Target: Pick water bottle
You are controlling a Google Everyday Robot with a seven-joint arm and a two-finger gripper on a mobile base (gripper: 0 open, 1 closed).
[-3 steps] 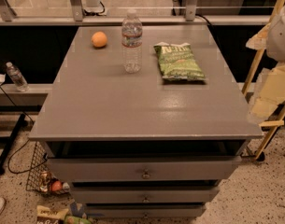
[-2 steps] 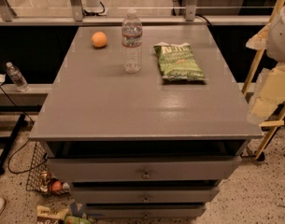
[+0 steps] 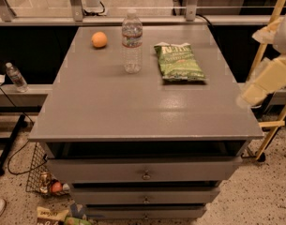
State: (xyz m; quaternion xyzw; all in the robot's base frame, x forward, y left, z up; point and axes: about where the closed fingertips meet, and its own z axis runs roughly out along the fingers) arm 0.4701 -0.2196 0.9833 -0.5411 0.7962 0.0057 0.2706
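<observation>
Approach stage: gripper (image 3: 256, 89) beside right tabletop (image 3: 133, 111) edge, grip open, well apart from upright bottle (image 3: 132, 43); leftward reach required next.

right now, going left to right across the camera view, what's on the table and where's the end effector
round orange fruit → tall clear ribbed plastic water bottle → green chip bag → cream end effector, past the right edge of the grey table, apart from all three

No lettering is legible on the chip bag (image 3: 180, 61) (claw (image 3: 254, 89) at right edge).
</observation>
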